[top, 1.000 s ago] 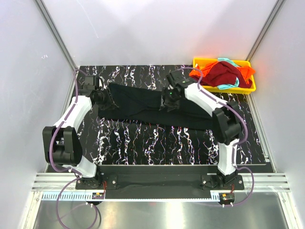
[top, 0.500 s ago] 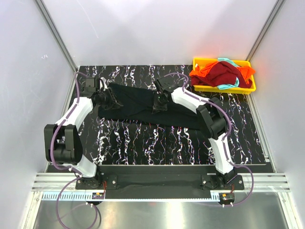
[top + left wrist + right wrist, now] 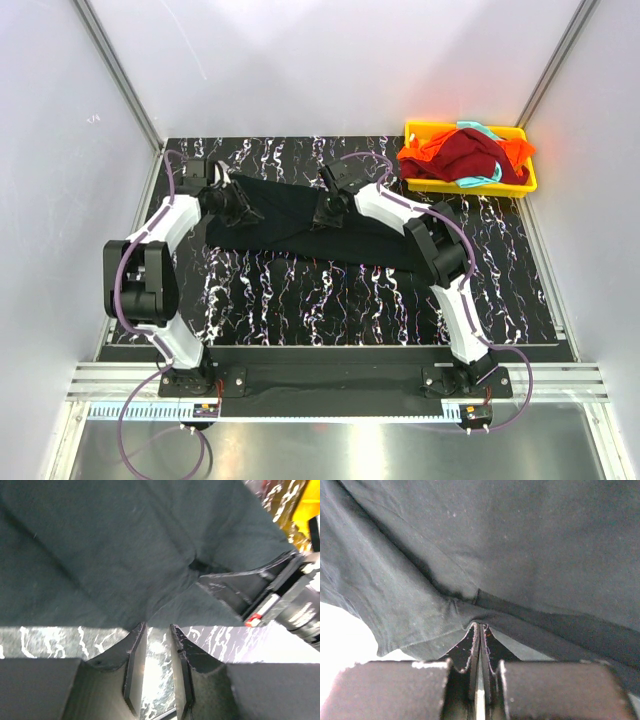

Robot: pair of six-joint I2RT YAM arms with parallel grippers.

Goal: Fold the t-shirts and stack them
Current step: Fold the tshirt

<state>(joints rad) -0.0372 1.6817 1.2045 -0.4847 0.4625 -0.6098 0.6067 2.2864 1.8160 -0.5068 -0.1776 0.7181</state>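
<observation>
While the plain black fabric t-shirt (image 3: 280, 215) lies stretched in a long, creased band across the far half of the black white-veined table (image 3: 300, 300), it is met by both arms. The right gripper (image 3: 328, 212) is set on the upper middle of the garment. In the right wrist view its fingers (image 3: 472, 645) are seen pressed together, and a small pucker of black cloth is pinched at their tips, with folds running away from that point. The left gripper (image 3: 243, 207) is placed at the shirt's left end. In the left wrist view its fingers (image 3: 135, 650) are held a narrow gap apart, and bright marbled tabletop is seen between them. The hem dips to a point right at the tips, but whether any cloth is caught there cannot be told. At the far right corner, a shallow yellow plastic tray (image 3: 425, 127) is filled by a heap: a dark red t-shirt (image 3: 470, 155) on top, a bright orange t-shirt (image 3: 420, 157) spilling over the left rim, and strips of a teal t-shirt (image 3: 483, 178) showing at the edges.
</observation>
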